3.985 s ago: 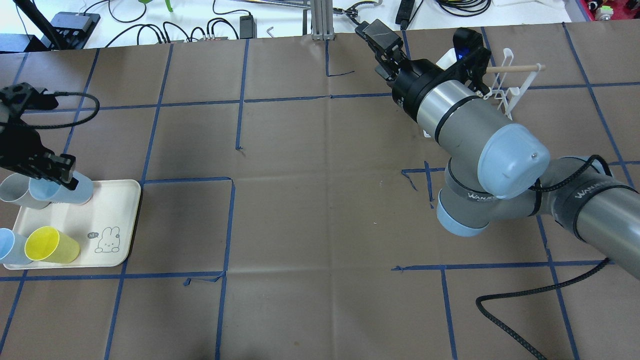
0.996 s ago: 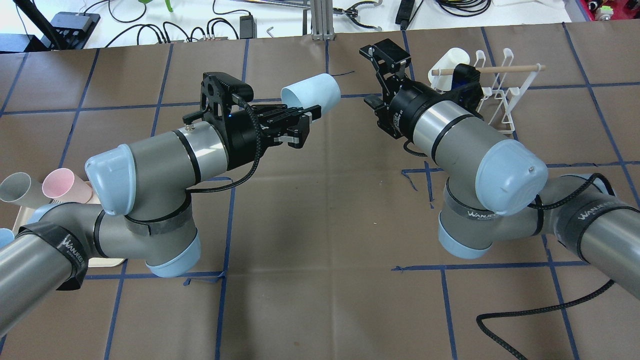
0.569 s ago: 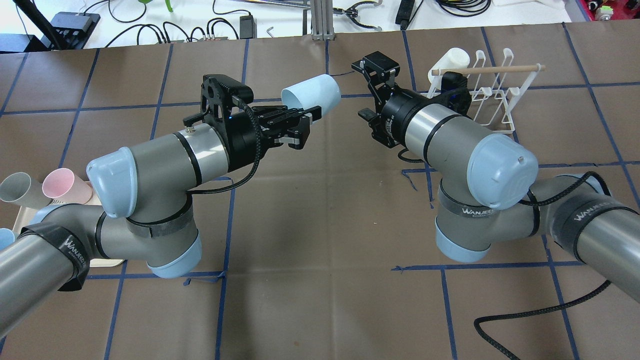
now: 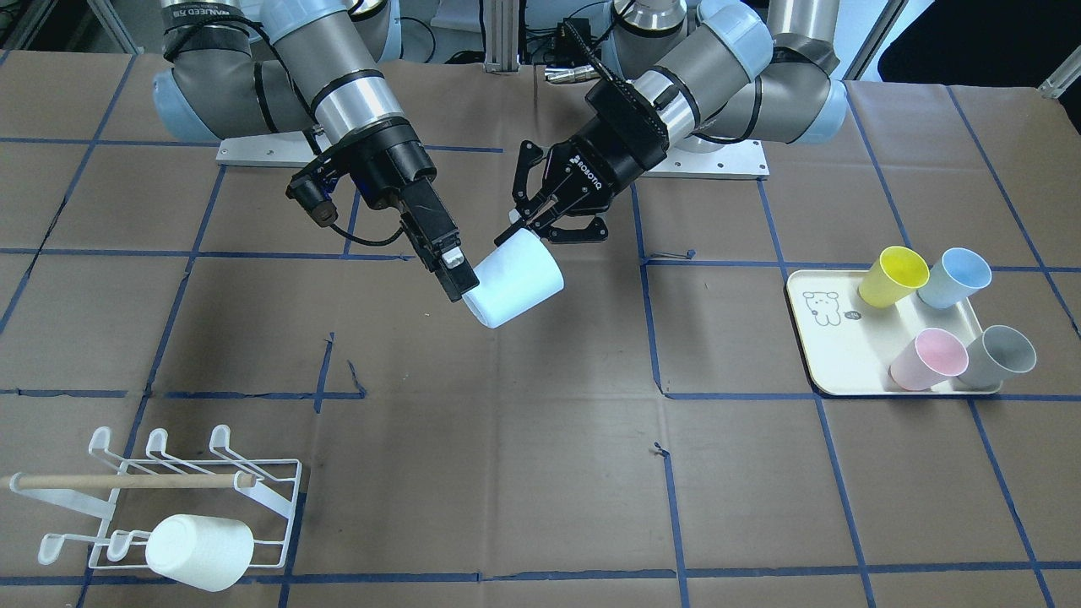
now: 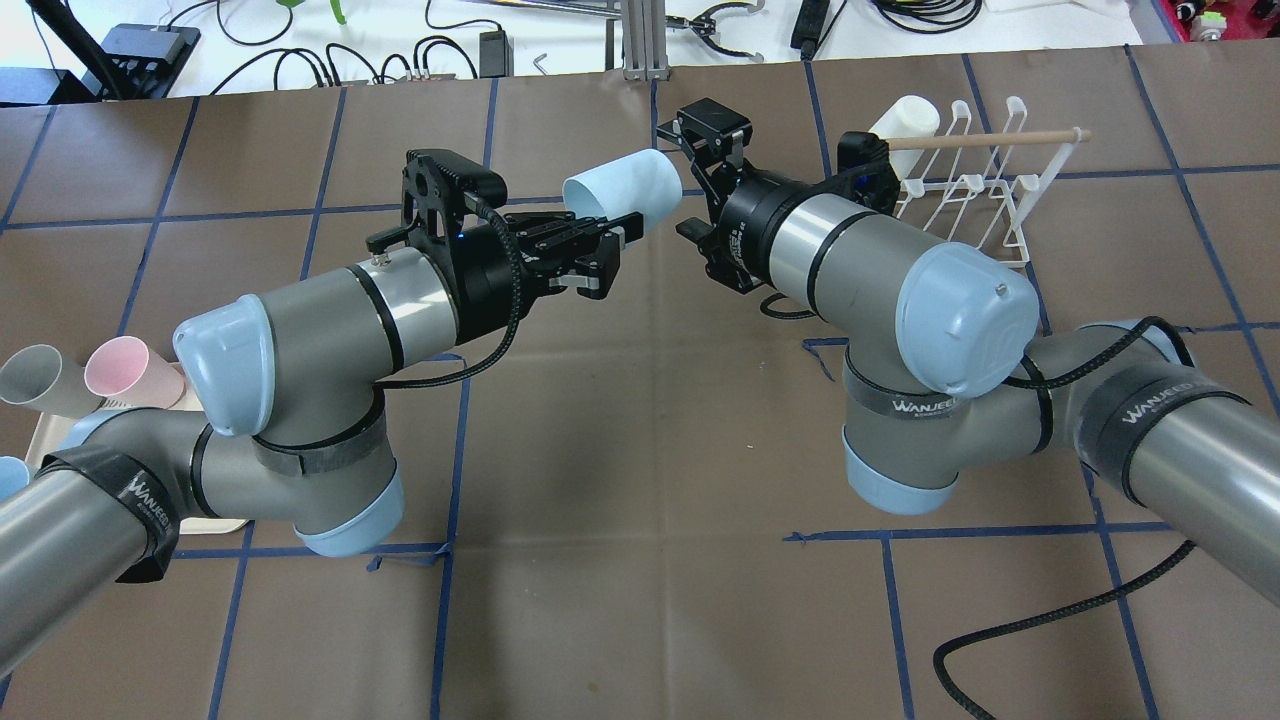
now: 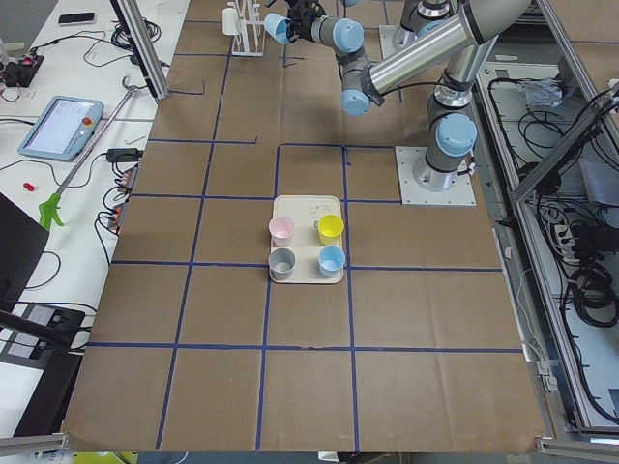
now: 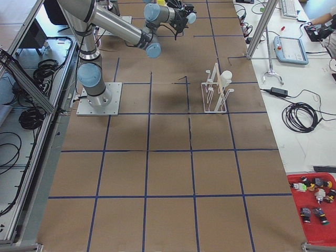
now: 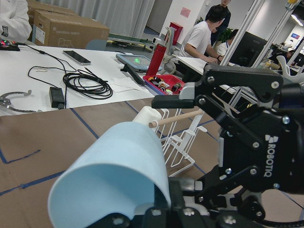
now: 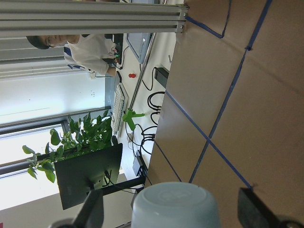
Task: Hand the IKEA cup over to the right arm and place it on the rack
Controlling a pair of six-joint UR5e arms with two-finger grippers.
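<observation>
A light blue cup (image 5: 622, 185) is held in the air over the table's middle. My left gripper (image 5: 612, 228) is shut on its rim; the front-facing view shows the grip (image 4: 525, 234) and the cup (image 4: 515, 280). My right gripper (image 5: 688, 178) is open. Its fingers (image 4: 445, 252) straddle the cup's closed end without squeezing it. In the right wrist view the cup's base (image 9: 175, 206) sits between the two spread fingers (image 9: 92, 211). The white wire rack (image 5: 968, 186) with its wooden dowel stands behind the right arm; it also shows in the front-facing view (image 4: 270, 473).
A white cup (image 4: 200, 551) hangs on the rack, also seen from overhead (image 5: 906, 114). A cream tray (image 4: 832, 359) on my left side holds a yellow (image 4: 893, 275), a blue (image 4: 955, 277), a pink (image 4: 927, 358) and a grey cup (image 4: 998, 356). People sit beyond the table's far edge.
Four seconds ago my left gripper was at the tray. Over the last second the left arm stayed still with the cup, and the open right gripper moved left up to the cup's closed end.
</observation>
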